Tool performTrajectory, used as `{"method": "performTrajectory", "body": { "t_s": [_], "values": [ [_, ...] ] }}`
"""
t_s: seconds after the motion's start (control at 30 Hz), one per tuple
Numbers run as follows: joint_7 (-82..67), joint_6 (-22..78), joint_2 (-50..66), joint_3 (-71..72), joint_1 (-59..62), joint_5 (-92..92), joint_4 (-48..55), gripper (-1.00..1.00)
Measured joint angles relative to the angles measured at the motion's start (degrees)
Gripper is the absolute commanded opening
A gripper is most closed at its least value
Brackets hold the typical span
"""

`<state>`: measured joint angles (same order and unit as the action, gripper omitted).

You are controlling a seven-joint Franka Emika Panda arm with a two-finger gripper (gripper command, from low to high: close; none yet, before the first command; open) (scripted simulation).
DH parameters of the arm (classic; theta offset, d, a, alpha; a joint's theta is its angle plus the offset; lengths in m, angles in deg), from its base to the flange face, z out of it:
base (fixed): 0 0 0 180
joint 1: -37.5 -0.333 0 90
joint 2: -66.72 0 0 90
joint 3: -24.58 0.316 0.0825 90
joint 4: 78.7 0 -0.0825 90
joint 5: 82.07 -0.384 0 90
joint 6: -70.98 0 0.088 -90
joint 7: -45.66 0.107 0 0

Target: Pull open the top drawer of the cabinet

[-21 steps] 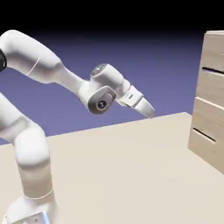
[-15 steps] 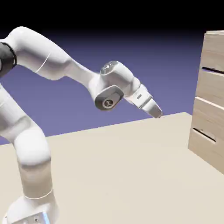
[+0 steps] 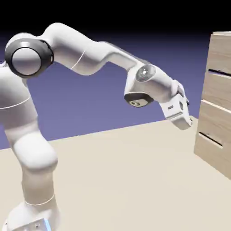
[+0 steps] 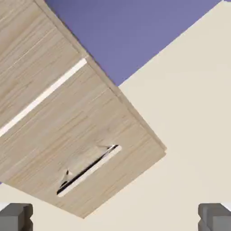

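The top drawer (image 3: pixel 220 52) sits shut at the upper end of the cabinet (image 3: pixel 216 108), which stands at the exterior view's right edge on the counter (image 3: pixel 126 176); a pale line marks its lower seam, and its handle can be made out as a dark slit across its front. In the hand view the cabinet fills the upper left, rolled at a slant, and the handle seen there belongs to a lower drawer front (image 4: pixel 85 169), not the top one. Since the previous instants the arm has swung rightward and stretched out, carrying the pincer (image 3: pixel 184 118) from mid-counter to a position near the cabinet's front but apart from it, at about the height of the middle fronts. The approach is therefore judged nearly complete sideways, yet the hand probably needs to rise before the top drawer can be reached. The pincer is released, spread wide, its fingertips (image 4: pixel 16 215) at the two bottom corners of the hand view; it holds nothing and touches nothing.
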<state>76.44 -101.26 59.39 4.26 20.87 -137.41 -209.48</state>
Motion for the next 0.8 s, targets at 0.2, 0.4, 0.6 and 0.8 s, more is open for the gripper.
{"method": "performTrajectory", "body": {
  "t_s": [0.2,0.4,0.6,0.8],
  "values": [
    [-3.2,0.5,6.8,-5.5,-4.3,-15.0,8.2,0.0],
    [-6.3,1.0,13.7,-11.0,-8.6,-29.9,16.3,0.0],
    [-9.5,1.4,20.5,-16.5,-12.9,-44.9,24.5,0.0],
    [-12.6,1.9,27.4,-22.0,-17.2,-59.8,32.7,0.0]
  ]
}}
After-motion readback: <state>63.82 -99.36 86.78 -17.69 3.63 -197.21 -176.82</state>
